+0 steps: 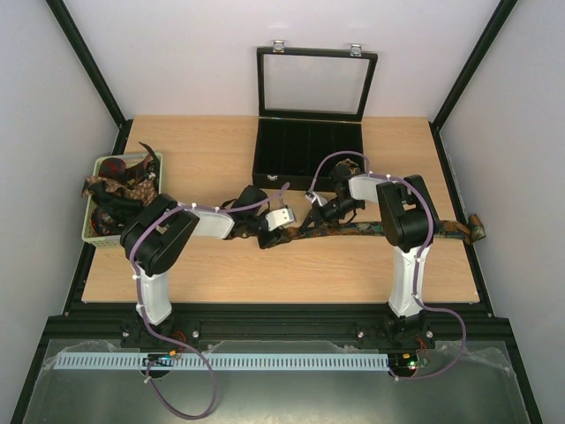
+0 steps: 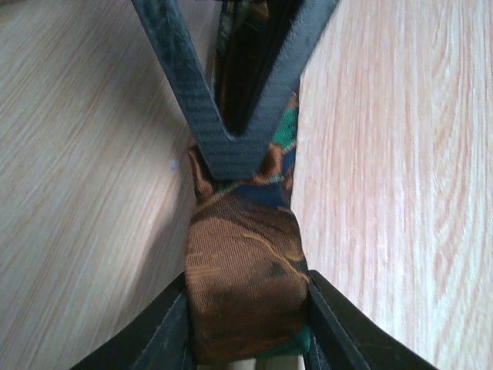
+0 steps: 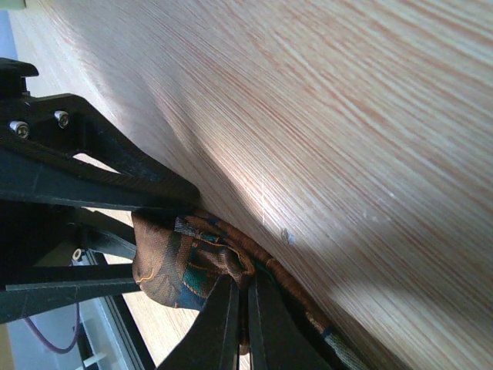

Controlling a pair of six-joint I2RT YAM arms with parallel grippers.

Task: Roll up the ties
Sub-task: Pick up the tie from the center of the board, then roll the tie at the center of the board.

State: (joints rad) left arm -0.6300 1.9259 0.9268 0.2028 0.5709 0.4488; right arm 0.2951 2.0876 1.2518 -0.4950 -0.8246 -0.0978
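One tie, dark with brown, green and blue, lies along the wooden table and runs off its right edge. Its left end is wound into a small roll. My left gripper is shut on that roll, a finger pressed to each side. My right gripper is shut on the tie right beside the roll, its fingers meeting in a V just beyond the left jaws. In the top view the two grippers, left and right, meet mid-table. More ties lie bunched in the basket.
A pale green basket stands at the table's left edge. A black compartmented box sits at the back middle with its glass lid raised. Black frame posts rise at the back corners.
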